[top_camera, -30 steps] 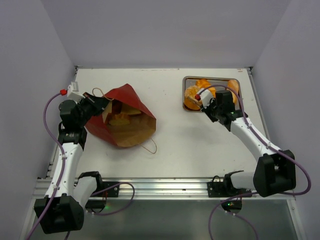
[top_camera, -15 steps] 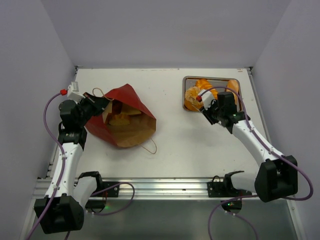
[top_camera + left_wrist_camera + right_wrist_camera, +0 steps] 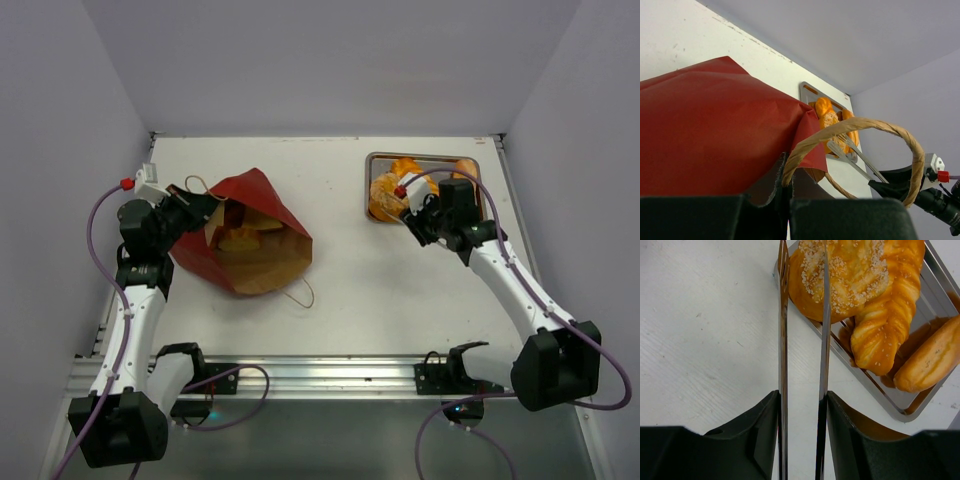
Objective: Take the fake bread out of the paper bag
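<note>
The dark red paper bag [image 3: 262, 195] lies on its side at the left, its mouth facing the near right. Yellow fake bread [image 3: 243, 238] shows inside on the brown lining. My left gripper [image 3: 205, 208] is shut on the bag's upper rim by a looped handle [image 3: 865, 125]; the red bag [image 3: 715, 130] fills the left wrist view. My right gripper [image 3: 418, 215], part open, holds metal tongs [image 3: 782, 340], whose two blades stand apart and empty, tips over a sesame bun [image 3: 840, 275] at the tray's corner.
A silver tray [image 3: 372, 160] at the back right holds three breads: the sesame bun, a twisted bread [image 3: 885, 330] and a long roll [image 3: 930, 360]. The bag's second handle [image 3: 297, 293] lies on the table. White walls enclose the table on three sides.
My right gripper has shifted slightly right with the tongs, staying by the tray. The left gripper and the bag have not moved.
</note>
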